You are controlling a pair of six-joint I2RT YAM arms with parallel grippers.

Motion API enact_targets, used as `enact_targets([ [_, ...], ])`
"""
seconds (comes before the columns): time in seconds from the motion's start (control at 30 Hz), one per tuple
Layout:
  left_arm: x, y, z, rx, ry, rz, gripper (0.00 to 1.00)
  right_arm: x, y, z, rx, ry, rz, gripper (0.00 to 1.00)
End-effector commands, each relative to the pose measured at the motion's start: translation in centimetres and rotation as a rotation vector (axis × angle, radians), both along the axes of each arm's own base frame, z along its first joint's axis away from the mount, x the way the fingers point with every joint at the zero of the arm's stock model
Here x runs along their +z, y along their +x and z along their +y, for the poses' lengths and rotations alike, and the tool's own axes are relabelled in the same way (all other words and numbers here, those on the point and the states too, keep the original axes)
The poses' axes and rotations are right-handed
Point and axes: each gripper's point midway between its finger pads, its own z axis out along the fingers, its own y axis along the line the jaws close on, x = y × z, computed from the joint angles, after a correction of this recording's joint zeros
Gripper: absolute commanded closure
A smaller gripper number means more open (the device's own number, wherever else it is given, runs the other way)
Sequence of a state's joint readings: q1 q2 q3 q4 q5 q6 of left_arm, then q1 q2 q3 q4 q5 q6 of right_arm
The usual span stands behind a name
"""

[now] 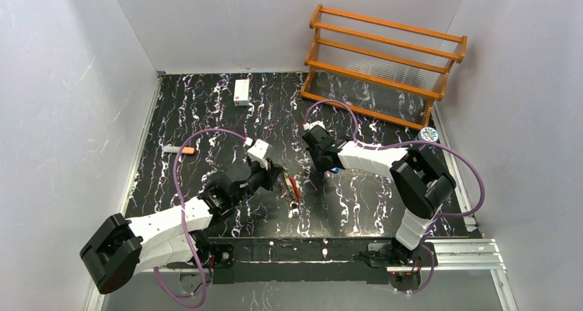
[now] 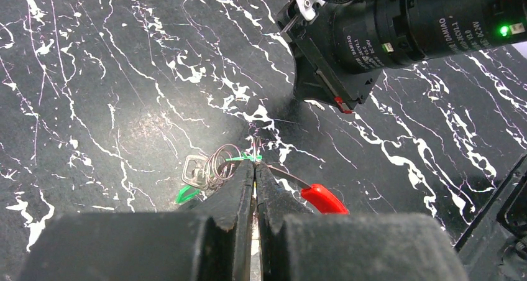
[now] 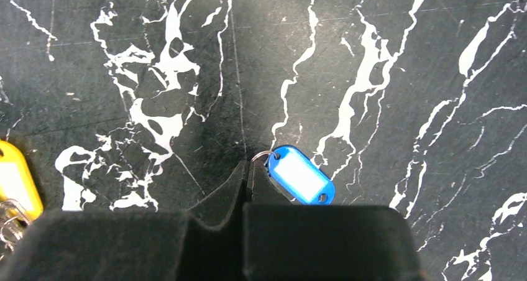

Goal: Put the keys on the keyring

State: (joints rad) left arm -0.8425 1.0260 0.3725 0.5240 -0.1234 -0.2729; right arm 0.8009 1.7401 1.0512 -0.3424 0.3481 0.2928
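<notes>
My left gripper (image 2: 255, 164) is shut on the thin wire of the keyring (image 2: 214, 166), well above the black marbled table. The ring's red plastic segment (image 2: 323, 198) sticks out to the right of the fingers. A green tag (image 2: 185, 194) lies by the cluster of small metal loops, partly hidden under my left finger. In the top view the keyring (image 1: 293, 187) hangs at the left gripper (image 1: 278, 177). My right gripper (image 3: 249, 166) is shut on the small metal ring of the blue-tagged key (image 3: 300, 175). The blue tag (image 1: 334, 170) sits at the right gripper (image 1: 322, 165), a short way right of the keyring.
A yellow tag (image 3: 15, 180) shows at the left edge of the right wrist view. A wooden rack (image 1: 385, 56) stands at the back right. A small white box (image 1: 241, 91) lies at the back and an orange-tipped marker (image 1: 180, 149) at the left. The right arm's wrist (image 2: 385, 32) hangs close ahead of the left gripper.
</notes>
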Motion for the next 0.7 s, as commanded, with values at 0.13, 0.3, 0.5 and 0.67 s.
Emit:
enact_targets([
  [0.13,1.1,-0.6,-0.2,-0.066,0.008,-0.08,1.0,3.9,0.0,3.1,0.071,0.185,-0.033,0.99],
  [0.3,1.3,-1.0,0.1,-0.09,0.024,-0.121,1.0,5.8,-0.8,4.7,0.126,0.373,0.016,0.99],
  [0.5,1.5,-1.9,0.1,-0.163,0.046,-0.189,1.0,6.9,-0.9,4.5,0.159,0.514,0.03,0.99],
  [0.67,1.6,-2.5,-0.1,-0.198,0.04,-0.209,1.0,5.4,-0.5,3.8,0.157,0.409,0.069,0.85],
])
